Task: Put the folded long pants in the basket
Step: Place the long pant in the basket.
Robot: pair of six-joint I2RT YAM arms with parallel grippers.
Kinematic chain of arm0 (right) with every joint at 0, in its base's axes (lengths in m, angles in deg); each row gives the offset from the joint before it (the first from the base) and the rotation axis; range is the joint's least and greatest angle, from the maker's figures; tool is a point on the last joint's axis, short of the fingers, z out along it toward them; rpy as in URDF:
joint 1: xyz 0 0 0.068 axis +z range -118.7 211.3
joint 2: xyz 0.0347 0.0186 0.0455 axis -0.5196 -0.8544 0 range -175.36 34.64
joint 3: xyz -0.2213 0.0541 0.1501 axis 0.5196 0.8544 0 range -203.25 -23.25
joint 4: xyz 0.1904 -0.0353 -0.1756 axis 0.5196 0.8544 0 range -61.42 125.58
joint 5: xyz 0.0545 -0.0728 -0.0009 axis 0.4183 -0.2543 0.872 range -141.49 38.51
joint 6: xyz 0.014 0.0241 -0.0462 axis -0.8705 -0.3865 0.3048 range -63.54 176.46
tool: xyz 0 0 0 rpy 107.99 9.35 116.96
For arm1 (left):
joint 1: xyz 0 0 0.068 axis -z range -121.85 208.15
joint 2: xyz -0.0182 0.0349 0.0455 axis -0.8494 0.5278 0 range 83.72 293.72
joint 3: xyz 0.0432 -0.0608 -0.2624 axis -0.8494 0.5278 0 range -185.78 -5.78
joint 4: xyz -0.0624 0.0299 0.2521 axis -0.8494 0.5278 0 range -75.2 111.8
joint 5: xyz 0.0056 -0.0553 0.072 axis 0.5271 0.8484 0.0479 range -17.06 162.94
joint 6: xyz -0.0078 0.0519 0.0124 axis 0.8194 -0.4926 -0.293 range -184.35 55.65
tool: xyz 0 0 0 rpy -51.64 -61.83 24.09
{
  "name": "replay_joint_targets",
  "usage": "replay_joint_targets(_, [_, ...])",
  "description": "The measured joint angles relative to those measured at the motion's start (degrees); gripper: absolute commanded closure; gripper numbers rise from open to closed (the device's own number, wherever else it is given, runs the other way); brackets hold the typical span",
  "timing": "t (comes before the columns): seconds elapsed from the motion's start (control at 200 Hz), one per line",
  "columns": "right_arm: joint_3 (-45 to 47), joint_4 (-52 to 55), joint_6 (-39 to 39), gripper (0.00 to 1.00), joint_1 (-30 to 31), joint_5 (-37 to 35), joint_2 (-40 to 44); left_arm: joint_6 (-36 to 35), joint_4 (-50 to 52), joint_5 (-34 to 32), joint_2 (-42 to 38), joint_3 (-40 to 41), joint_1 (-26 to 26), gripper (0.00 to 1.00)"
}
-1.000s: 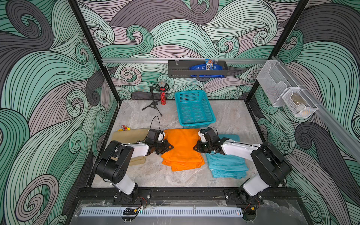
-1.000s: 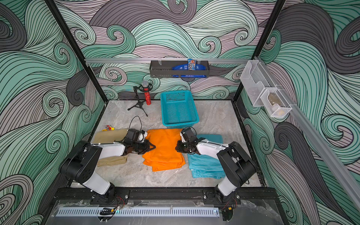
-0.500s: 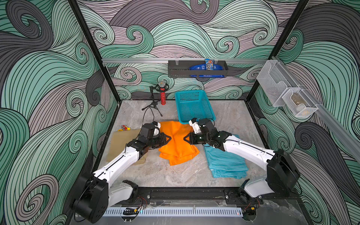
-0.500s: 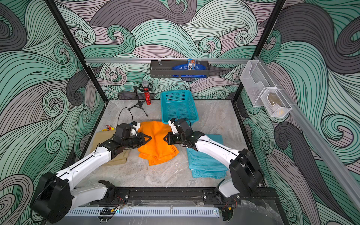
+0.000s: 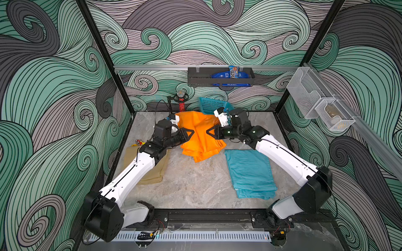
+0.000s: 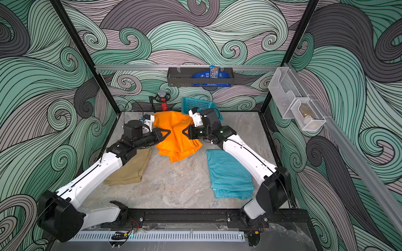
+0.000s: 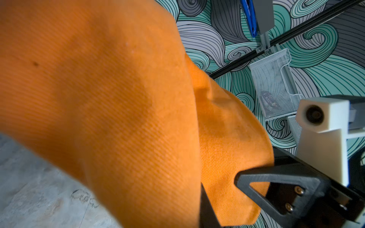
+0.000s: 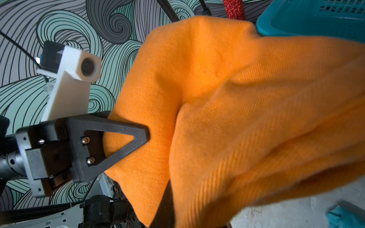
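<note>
The orange folded long pants (image 5: 201, 134) hang bunched above the table, pinched from both sides. My left gripper (image 5: 188, 133) is shut on their left edge and my right gripper (image 5: 210, 131) is shut on their right edge. In both wrist views the orange cloth (image 7: 118, 98) (image 8: 237, 118) fills much of the frame, with my own black jaws in sight. Just behind the cloth stands the teal basket (image 5: 208, 104), partly hidden by it and by the right arm. The turquoise pants (image 5: 250, 171) lie flat at the front right. The tan pants (image 5: 155, 171) lie at the left, partly under the left arm.
A red microphone on a small tripod (image 5: 181, 102) stands left of the basket at the back wall. A black wall rack (image 5: 219, 77) hangs above the basket. White wire bins (image 5: 322, 104) are fixed to the right wall. A small toy (image 5: 139, 142) lies near the left wall.
Both arms have risen and reached toward the back, lifting the orange pants off the table and carrying them up to the basket. The cloth now sags bunched between the grippers.
</note>
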Motion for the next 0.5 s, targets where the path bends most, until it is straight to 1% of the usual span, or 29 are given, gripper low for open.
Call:
replay_joint_targets(0.125, [-5.18,3.34,2.69,1.00,-5.81,2.40,-3.82,0.63,-2.49,0.68,5.46,-3.69,0.02,1.00])
replay_joint_targets(0.23, [-5.84,4.46,4.07,1.00,-8.50,3.34,-5.27,0.70,-2.78,1.14,8.48,-5.62,0.02,1.00])
replay_joint_targets(0.355, [-4.24,4.68,4.68,1.00,-8.74,3.89,-5.46,0.72,-2.34,1.92,8.66,-4.76,0.04,1.00])
replay_joint_targets(0.5, [-1.55,5.29,5.03,1.00,-7.48,4.20,-5.46,0.79,-2.49,1.79,6.16,1.33,0.13,1.00])
